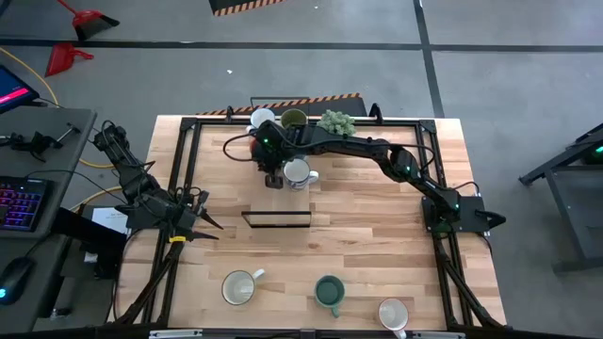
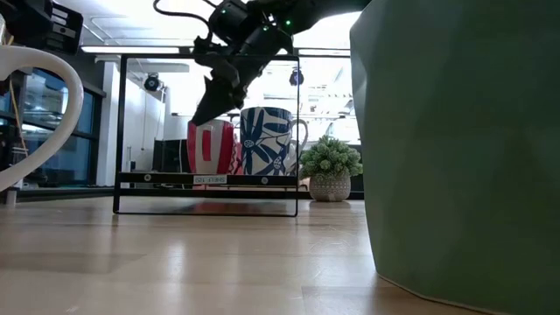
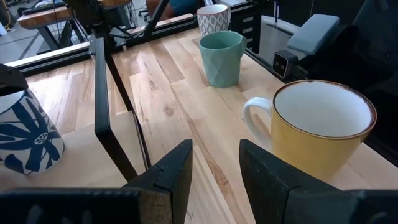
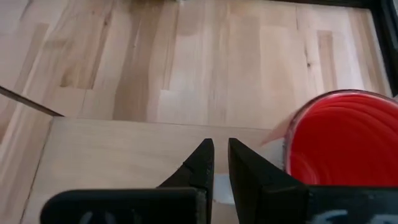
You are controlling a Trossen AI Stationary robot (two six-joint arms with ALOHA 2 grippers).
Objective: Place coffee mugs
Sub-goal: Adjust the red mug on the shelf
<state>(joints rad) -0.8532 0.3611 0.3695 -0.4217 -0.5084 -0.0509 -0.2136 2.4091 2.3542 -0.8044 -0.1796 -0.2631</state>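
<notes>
The right hand hangs at upper centre of the high view, fingers nearly together and empty, just beside the red mug and blue-patterned mug. The left hand, fingers apart, waits mid-left, nearer the yellow mug on the bench.

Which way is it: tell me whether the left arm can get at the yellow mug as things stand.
Probably yes. The left gripper is open, and the yellow mug stands just ahead of it on bare table, nothing between them.
</notes>
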